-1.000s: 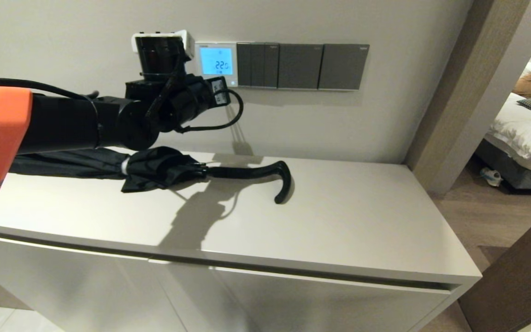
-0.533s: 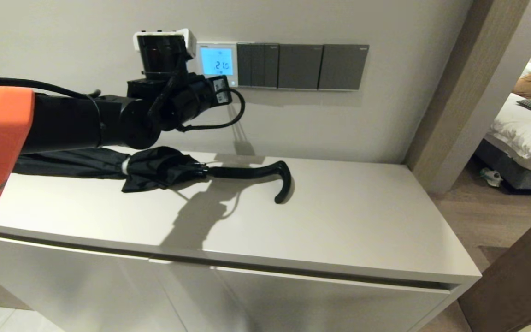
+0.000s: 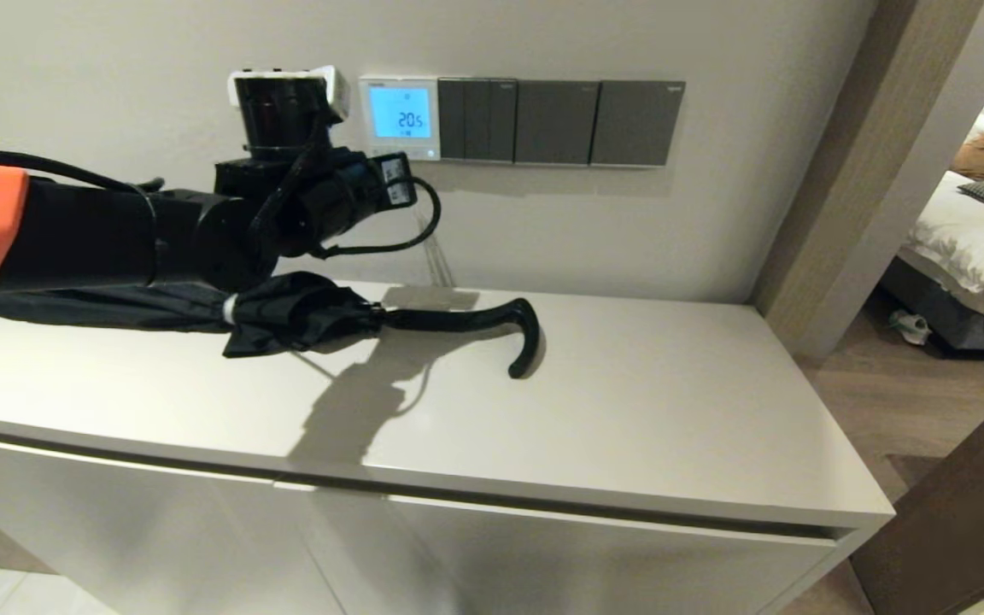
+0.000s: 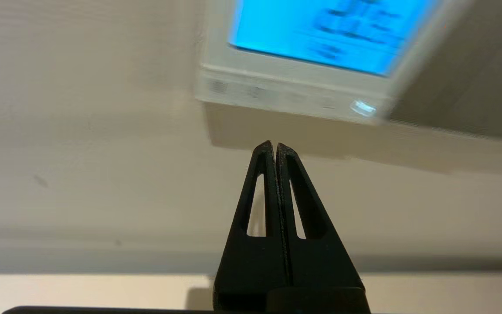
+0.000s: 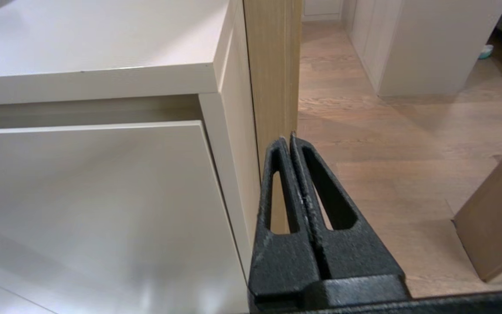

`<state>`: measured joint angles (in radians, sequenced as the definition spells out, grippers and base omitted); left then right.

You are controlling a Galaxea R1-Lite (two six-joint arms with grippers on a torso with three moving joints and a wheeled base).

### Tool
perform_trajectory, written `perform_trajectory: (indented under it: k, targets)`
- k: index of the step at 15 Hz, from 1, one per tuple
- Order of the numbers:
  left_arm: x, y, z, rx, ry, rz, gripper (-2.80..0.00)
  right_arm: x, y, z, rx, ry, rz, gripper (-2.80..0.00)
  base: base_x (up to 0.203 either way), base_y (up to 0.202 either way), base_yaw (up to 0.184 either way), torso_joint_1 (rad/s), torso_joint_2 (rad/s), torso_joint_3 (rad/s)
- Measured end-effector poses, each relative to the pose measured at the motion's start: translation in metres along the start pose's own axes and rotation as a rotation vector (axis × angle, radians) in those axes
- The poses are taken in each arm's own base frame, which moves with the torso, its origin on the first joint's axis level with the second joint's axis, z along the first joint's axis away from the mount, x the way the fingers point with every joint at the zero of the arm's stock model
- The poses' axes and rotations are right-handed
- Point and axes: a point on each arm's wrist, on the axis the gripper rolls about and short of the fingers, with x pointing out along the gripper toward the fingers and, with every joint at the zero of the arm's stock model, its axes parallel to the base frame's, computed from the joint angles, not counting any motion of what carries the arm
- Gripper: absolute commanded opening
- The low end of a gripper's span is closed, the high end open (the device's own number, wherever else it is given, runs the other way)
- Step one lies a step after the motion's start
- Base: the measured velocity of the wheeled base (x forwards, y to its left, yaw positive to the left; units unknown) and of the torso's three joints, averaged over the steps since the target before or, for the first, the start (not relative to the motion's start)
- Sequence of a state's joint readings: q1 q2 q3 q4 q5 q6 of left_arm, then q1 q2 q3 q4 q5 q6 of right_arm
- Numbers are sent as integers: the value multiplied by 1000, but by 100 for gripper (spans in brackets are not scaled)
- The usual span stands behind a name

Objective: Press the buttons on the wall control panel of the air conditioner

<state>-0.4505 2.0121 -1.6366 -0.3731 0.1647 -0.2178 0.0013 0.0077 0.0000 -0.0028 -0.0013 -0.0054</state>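
Note:
The air conditioner's wall control panel (image 3: 400, 118) is a small white square on the wall, and its light blue screen reads 20.5. The buttons (image 3: 402, 155) are a row of tiny pale keys along its bottom edge. They also show in the left wrist view (image 4: 277, 93) under the glowing screen of the panel (image 4: 303, 65). My left gripper (image 4: 275, 146) is shut and empty. Its tips are a little below the panel's bottom edge and do not touch it. My right gripper (image 5: 286, 141) is shut and empty, low by the cabinet's right front corner.
Three dark grey switch plates (image 3: 556, 122) adjoin the panel on its right. A black folded umbrella (image 3: 330, 316) with a hooked handle lies on the white cabinet top (image 3: 671, 410) under my left arm. A wooden door frame (image 3: 851, 171) and a bedroom are at the right.
My left arm has moved slightly to the left, but still hides the panel's lower left corner. The screen's reading dropped from 22.0 to 21.0 to 20.5.

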Motion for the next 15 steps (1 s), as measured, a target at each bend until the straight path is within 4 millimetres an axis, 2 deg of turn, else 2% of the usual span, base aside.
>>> perform_trajectory:
  k: [2, 7, 12, 15]
  targets:
    - [-18, 3, -3, 16, 5, -2, -280, 0, 0, 0, 0, 0, 0, -280, 0, 0, 0, 0, 0, 0]
    - [-76, 9, 13, 29, -30, -9, -280, 0, 0, 0, 0, 0, 1, -280, 0, 0, 0, 0, 0, 0]
    - [-130, 32, 20, 64, -30, 39, -280, 0, 0, 0, 0, 0, 0, -280, 0, 0, 0, 0, 0, 0]
    - [-172, 52, 23, 83, -39, 87, -280, 0, 0, 0, 0, 0, 0, -280, 0, 0, 0, 0, 0, 0]
